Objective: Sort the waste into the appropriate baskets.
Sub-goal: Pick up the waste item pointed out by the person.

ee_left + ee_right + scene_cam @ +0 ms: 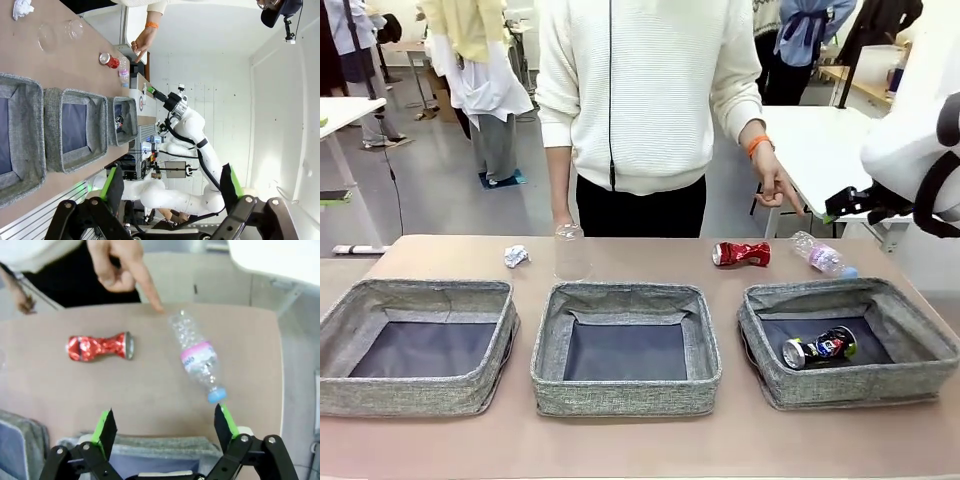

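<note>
Three grey woven baskets stand in a row: left (pixel 415 395), middle (pixel 625 395) and right (pixel 860 385). A crushed dark blue-silver can (pixel 818 348) lies in the right basket. Behind the baskets lie a white paper ball (pixel 516 256), a clear cup (pixel 571 250), a crushed red can (pixel 741 253) (pixel 97 346) and a clear bottle (pixel 823 256) (pixel 197 357). My right gripper (pixel 167 427) (pixel 832 212) hovers open above the right basket's far rim (pixel 150 445), facing the can and bottle. My left gripper (pixel 171 185) is open and holds nothing, away from the table.
A person stands at the far side. One hand (pixel 775 185) (pixel 125 270) points a finger down at the bottle's end. The other hand (pixel 563 222) rests near the cup. Bare table runs in front of the baskets.
</note>
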Tool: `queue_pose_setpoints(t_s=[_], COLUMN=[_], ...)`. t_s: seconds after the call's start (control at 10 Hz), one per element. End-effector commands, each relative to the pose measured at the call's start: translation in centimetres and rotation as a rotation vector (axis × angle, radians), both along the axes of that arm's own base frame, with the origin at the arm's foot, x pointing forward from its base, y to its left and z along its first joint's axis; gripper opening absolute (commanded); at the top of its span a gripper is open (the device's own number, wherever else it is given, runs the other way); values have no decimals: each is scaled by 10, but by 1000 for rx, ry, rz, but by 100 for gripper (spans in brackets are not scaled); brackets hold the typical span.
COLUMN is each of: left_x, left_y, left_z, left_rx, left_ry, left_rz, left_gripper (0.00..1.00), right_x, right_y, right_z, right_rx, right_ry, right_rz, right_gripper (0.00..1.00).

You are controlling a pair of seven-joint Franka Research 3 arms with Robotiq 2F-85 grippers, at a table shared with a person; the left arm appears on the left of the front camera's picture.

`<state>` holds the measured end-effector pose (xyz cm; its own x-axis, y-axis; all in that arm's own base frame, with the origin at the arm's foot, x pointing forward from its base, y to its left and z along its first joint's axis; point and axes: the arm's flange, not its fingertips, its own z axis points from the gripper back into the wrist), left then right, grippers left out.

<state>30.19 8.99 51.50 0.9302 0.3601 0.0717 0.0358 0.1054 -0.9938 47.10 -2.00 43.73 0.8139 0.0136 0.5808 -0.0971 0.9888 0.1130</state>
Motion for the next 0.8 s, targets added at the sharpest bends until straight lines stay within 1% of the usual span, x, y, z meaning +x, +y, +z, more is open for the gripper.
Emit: queue_pose_setpoints(t_s=[0.0, 0.1, 0.2, 0.3, 0.4, 0.5, 0.6, 0.7], left_x=[-1, -1, -1, -1, -1, -1, -1, -1], left_y=[-2, -2, -2, -2, -2, -2, -2, -2], left_z=[2, 2, 2, 2, 2, 2, 2, 2], left_rx=[-16, -16, -16, -16, -16, -16, -16, -16], left_ry=[-14, -14, -14, -14, -14, -14, -14, -14], left_rz=[-2, -2, -2, -2, -2, -2, -2, -2], left_gripper=[100, 100, 100, 100, 100, 100, 100, 100], right_x=[45, 61, 82, 103, 118, 129, 141, 151], right_y=[-6, -5, -5, 0, 11, 18, 22, 23], right_z=[6, 6, 3, -7, -24, -37, -53, -69], right_rx=[-71, -153, -247, -340, -374, -358, -368, -371], right_ry=[116, 122, 133, 142, 157, 179, 220, 278], right_rz=[189, 278, 202, 117, 129, 147, 166, 189], right_gripper=[100, 100, 100, 100, 100, 100, 100, 100])
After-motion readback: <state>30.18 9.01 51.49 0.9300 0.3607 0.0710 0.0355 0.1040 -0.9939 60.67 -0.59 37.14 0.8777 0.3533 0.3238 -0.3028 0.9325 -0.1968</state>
